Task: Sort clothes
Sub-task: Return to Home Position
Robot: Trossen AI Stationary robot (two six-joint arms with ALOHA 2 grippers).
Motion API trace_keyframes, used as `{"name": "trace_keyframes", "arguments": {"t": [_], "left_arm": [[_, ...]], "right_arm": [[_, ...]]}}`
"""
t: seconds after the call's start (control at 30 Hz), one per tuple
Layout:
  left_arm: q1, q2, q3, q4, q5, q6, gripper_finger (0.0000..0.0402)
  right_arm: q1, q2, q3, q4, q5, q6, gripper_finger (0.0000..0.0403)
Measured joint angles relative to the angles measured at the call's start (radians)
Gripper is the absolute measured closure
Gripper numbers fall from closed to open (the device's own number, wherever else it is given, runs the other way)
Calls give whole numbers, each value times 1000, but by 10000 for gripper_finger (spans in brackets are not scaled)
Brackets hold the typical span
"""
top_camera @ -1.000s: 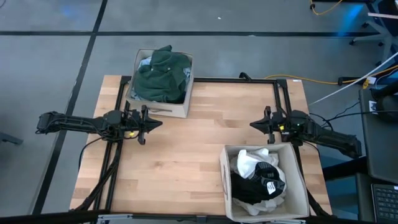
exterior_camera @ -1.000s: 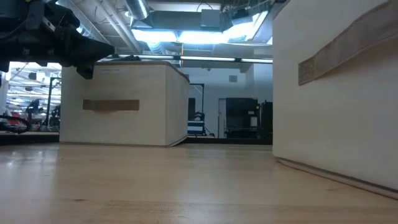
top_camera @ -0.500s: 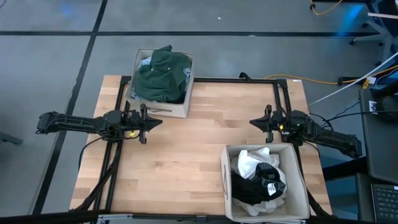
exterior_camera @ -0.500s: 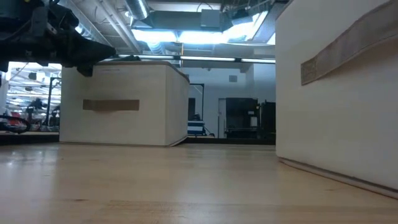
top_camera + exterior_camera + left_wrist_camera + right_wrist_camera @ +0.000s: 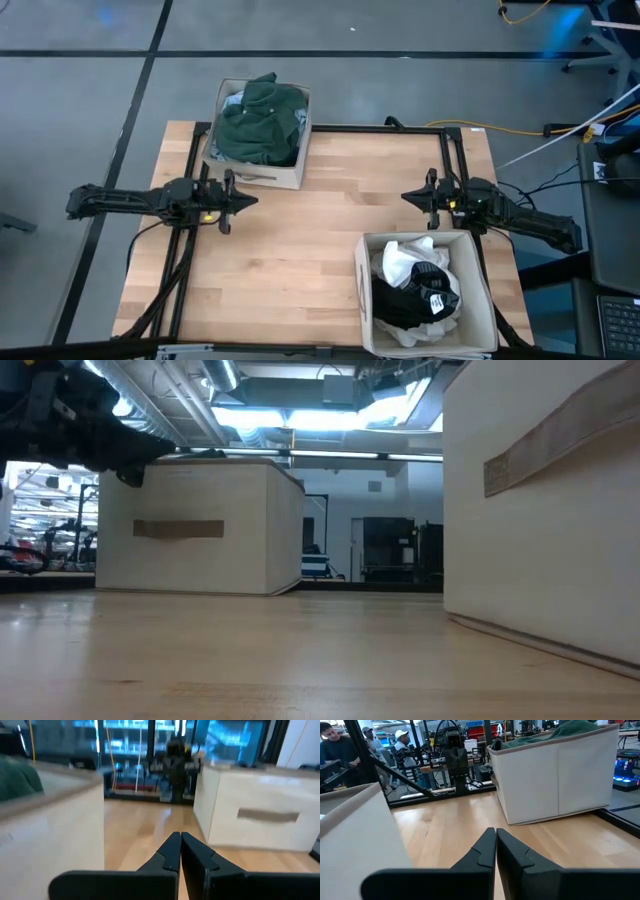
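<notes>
**Sorting looks finished: both boxes full, nothing loose on the counter.**

From above, the dark green garment [image 5: 262, 120] heaps over the box at 11 o'clock [image 5: 262, 180], and the white garment [image 5: 400, 262] and black garment [image 5: 410, 300] fill the box at 5 o'clock [image 5: 480, 290]. The counter [image 5: 320, 220] between them carries no cloth. The left arm [image 5: 150, 200] lies at 9 o'clock and the right arm [image 5: 520, 215] at 3 o'clock, both low and clear of the boxes. At counter level I see only the two box walls and bare wood, with the left arm hanging at the upper corner. Each wrist camera shows its own jaws pressed together on nothing. Past the right one, people sit in the room beyond [image 5: 335, 745]. My guess is that only parking the arms is left.
</notes>
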Motion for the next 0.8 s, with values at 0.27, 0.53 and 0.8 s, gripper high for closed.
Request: {"name": "trace_keyframes", "arguments": {"t": [0.27, 0.53, 0.8], "left_arm": [[0, -220, 0, -156, -17, -4, 399], [1, -223, 0, -176, -85, 7, 399], [1, -215, 0, -176, -87, 164, 399]], "right_arm": [[0, 0, 0, 0, 0, 0, 386], [0, 0, 0, 0, 0, 0, 386], [0, 0, 0, 0, 18, 0, 386]]}}
